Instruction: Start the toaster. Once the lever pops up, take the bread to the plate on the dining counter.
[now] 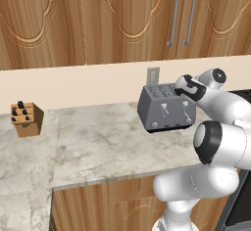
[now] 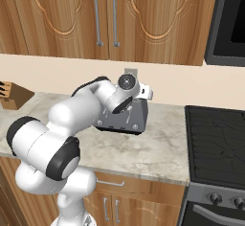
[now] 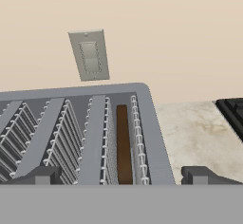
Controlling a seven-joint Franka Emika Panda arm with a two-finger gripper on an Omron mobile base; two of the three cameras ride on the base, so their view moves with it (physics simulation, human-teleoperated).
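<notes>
The gripper (image 3: 121,175) hovers above the toaster (image 1: 165,108), jaws spread wide and empty. The bread (image 3: 123,144) stands upright in the toaster's end slot, nearest the stove. It is likely light, thin and brittle; pinch its top edge gently across the flat faces.

Grey toaster (image 1: 165,107) on worktop, bread (image 3: 123,144) upright in end slot

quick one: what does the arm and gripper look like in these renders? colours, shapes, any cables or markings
The arm is glossy white, built of rounded bulbous links with black bands at the joints. A round dark-grey cap closes the wrist joint. The hand section is white and black. The gripper ends in two small dark-grey blocky fingertips. No cables, logos or markings are visible.
</notes>
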